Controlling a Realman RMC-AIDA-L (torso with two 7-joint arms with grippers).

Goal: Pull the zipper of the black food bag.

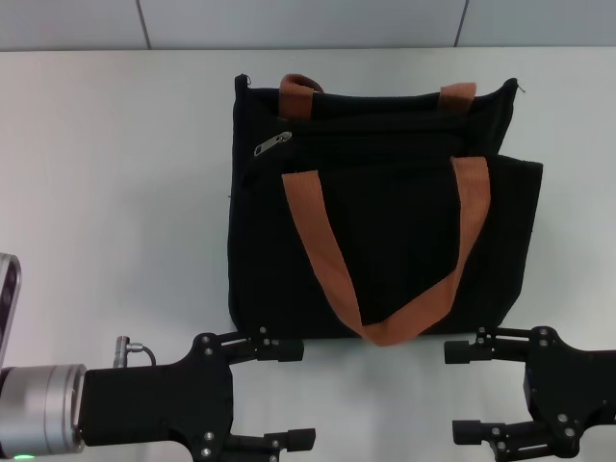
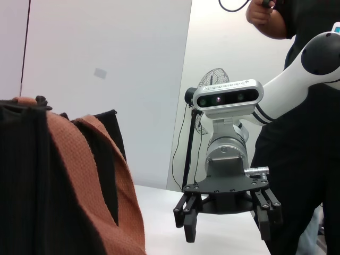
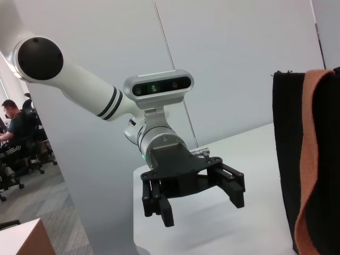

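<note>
The black food bag stands upright on the white table, with its rust-orange handles draped over its front. The silver zipper pull sits near the bag's upper left corner on the black zip line. My left gripper is open and empty at the near edge, below the bag's left corner. My right gripper is open and empty below the bag's right corner. Neither touches the bag. The left wrist view shows the bag's side and the right gripper. The right wrist view shows the bag's edge and the left gripper.
The white table extends to both sides of the bag. A grey wall runs behind it. A standing fan and a person are behind the right arm. A seated person is in the room behind.
</note>
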